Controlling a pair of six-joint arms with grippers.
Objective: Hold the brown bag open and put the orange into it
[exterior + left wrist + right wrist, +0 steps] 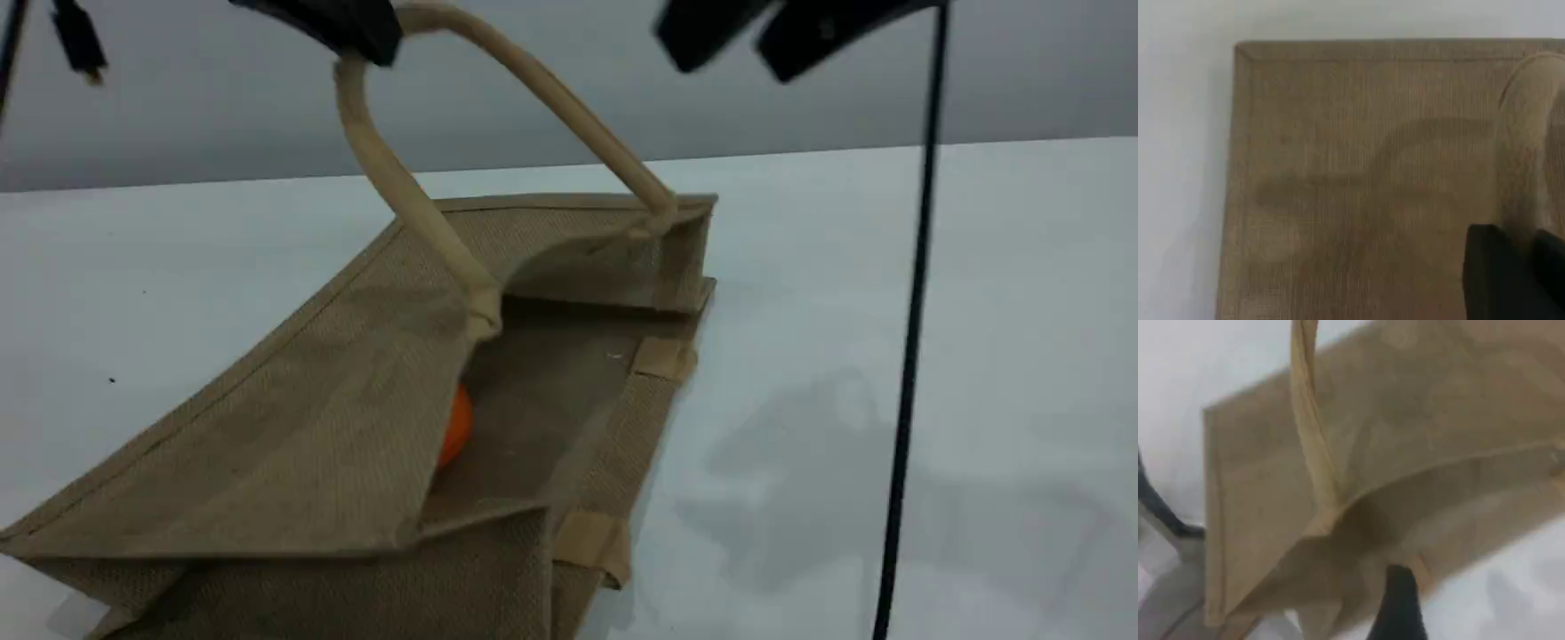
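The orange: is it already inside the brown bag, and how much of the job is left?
Done, it seems: the orange lies inside the brown bag, partly hidden by its raised side. In hand: the left tool holds the handle up, keeping the mouth open. The right tool hangs open and empty above. Little is left, perhaps only releasing the handle.

matte black grippers, thin black cables hanging.

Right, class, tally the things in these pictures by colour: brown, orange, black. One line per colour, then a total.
Brown: 1, the brown bag
Orange: 1, the orange, inside the bag
Black: 4, the left pincer, the right pincer, two hanging cables
Total: 6
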